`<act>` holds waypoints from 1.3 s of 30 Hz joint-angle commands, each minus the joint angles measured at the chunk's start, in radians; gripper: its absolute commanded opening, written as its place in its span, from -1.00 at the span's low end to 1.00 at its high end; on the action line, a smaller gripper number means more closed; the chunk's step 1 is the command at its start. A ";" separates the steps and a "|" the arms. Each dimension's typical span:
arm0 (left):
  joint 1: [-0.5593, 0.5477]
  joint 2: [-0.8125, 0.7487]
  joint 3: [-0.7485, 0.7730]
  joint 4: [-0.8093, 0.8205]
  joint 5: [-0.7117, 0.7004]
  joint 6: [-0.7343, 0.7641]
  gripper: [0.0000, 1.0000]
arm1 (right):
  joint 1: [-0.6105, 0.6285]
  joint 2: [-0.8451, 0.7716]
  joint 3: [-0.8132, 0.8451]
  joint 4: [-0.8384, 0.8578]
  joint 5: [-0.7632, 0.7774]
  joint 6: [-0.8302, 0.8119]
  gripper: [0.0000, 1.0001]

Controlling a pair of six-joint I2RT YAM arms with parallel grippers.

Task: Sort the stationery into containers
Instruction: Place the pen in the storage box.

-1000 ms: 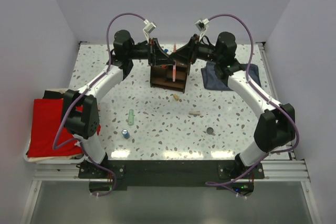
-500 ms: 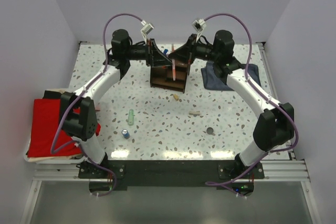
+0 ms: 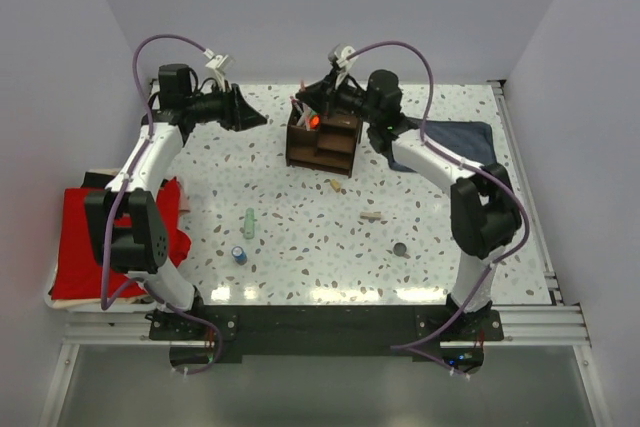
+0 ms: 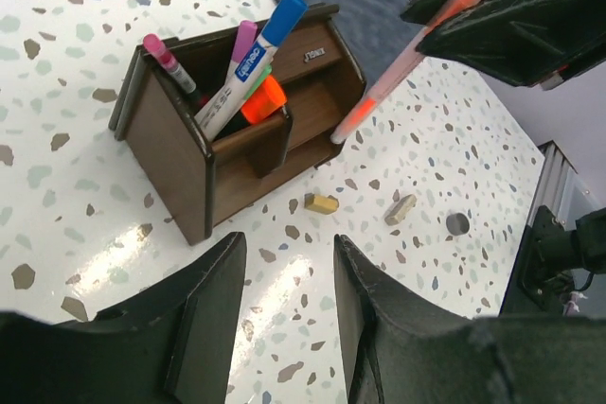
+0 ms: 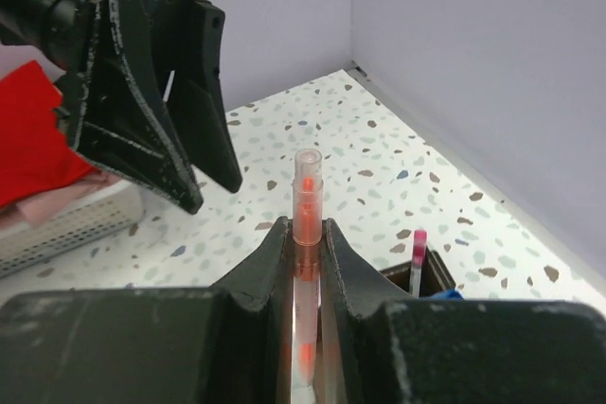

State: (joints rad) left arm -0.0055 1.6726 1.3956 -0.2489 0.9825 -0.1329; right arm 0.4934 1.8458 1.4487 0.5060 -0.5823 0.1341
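orange pen [image 4: 417, 44]: gripped near its upper end and held slanted in the air above the organizer, lower tip pointing down toward it, not yet inside a compartment.
right fingers [image 3: 316, 105]: closed tightly on the orange pen, 1 finger on each side of the barrel.
organizer [image 3: 323, 144]: dark brown wood, stood on the counter [image 3: 300, 237] near its far edge, roughly midway across.
organizer contents: a blue-capped marker [image 4: 270, 30], a purple-capped pen [image 4: 244, 41] and an orange highlighter [image 4: 266, 99] are leaned together in 1 tall compartment; a pink-capped pen [image 4: 162, 54] is stood in the neighbouring corner.
left fingers [image 3: 252, 119]: spread apart with nothing between them, held above the counter to the left of the organizer and clear of it.
loose items: a pale green tube [image 3: 249, 223] and a blue cylinder [image 3: 239, 254] are lying near-left; 2 tan bits [image 3: 336, 186] [image 3: 371, 216] and a dark disc [image 3: 400, 248] are scattered in front of the organizer.
cloths: a blue-grey cloth [image 3: 462, 137] is laid right of the organizer; a red cloth [image 3: 85, 237] is seen off the counter's left edge.
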 commanded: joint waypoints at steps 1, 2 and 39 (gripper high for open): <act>0.006 -0.014 -0.004 -0.032 -0.041 0.058 -0.07 | 0.046 0.079 0.093 0.249 0.068 -0.085 -1.00; 0.006 -0.007 -0.003 -0.032 -0.038 0.056 -0.07 | 0.053 0.096 0.108 0.271 0.071 -0.094 -1.00; 0.006 0.090 0.034 -0.021 -0.041 0.042 -0.06 | 0.080 0.271 0.024 0.411 0.075 -0.321 -1.00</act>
State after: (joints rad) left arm -0.0021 1.7489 1.3933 -0.2806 0.9398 -0.1085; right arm 0.5694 2.1220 1.4998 0.8360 -0.5350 -0.1600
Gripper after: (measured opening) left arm 0.470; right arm 0.131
